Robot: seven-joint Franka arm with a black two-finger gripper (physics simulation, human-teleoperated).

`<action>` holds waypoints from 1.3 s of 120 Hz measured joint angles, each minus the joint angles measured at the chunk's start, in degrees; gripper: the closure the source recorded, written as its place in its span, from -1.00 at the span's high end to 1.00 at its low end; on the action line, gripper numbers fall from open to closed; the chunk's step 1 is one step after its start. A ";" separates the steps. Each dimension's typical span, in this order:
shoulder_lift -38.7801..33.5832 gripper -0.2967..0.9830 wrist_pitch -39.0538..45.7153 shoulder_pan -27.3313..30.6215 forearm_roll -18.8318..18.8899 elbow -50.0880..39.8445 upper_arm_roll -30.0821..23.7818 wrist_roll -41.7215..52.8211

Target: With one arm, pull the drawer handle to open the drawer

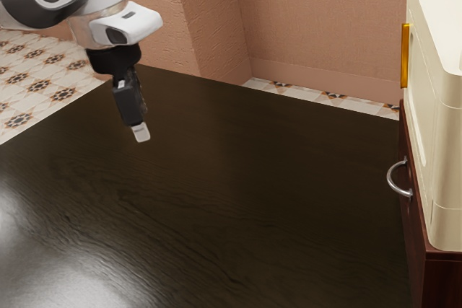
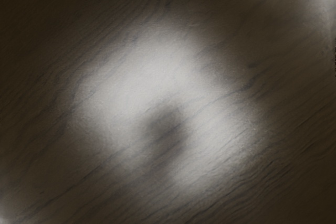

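Leftmost, patterned floor tiles point(image 1: 27, 99) beside a dark wood-grained table point(image 1: 216, 192). White-and-black arm point(image 1: 108, 23) enters at upper left of the frame; its gripper point(image 1: 141, 133) angles downward over the tabletop. How far the gripper is open: cannot tell from this side. No object seen in its hold. Middle, upper part: pinkish-tan wall point(image 1: 317, 19), tiles along its foot. Right edge, a little below mid-height: curved silver drawer handle point(image 1: 390, 177) on a reddish-brown front point(image 1: 414, 239), well apart from the gripper. Cream body point(image 1: 442, 135) above, with an upright yellow handle point(image 1: 406, 55) at upper right. Wrist view: wood grain, pale glare, dark smudge amid it.
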 joint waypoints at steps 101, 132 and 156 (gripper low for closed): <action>7.00 0.54 19.31 -5.43 -9.58 1.04 -6.40 50.38; 10.07 0.41 25.28 -7.91 -11.28 0.97 -7.76 67.25; 12.54 0.09 29.82 -10.06 -13.34 0.91 -9.24 76.19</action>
